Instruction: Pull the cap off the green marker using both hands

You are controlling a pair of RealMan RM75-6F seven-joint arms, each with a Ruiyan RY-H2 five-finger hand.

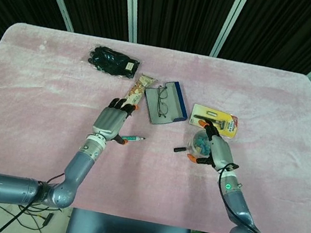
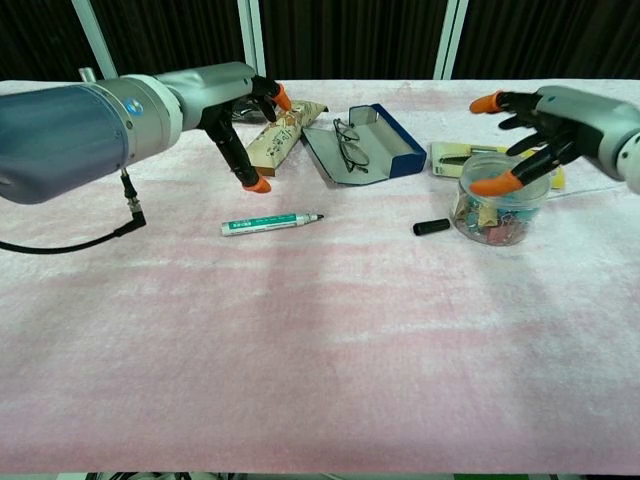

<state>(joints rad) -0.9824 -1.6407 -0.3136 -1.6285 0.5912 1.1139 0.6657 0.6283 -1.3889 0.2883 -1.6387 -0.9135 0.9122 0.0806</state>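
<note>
The green marker (image 2: 272,222) lies uncapped on the pink cloth, its black tip pointing right; in the head view the marker (image 1: 132,139) shows just right of my left hand. Its black cap (image 2: 432,227) lies apart on the cloth, beside a clear jar; the cap (image 1: 180,150) is also seen from above. My left hand (image 2: 240,110) hovers above and behind the marker, fingers spread, holding nothing. My right hand (image 2: 535,125) is raised over the jar with fingers apart, empty. From above, the left hand (image 1: 110,122) and right hand (image 1: 215,150) both stand off their objects.
A clear jar of coloured clips (image 2: 497,205) stands under my right hand. Behind are a snack bar (image 2: 278,133), an open blue glasses case with spectacles (image 2: 362,144), a packaged razor (image 1: 215,120) and black gloves in a bag (image 1: 113,61).
</note>
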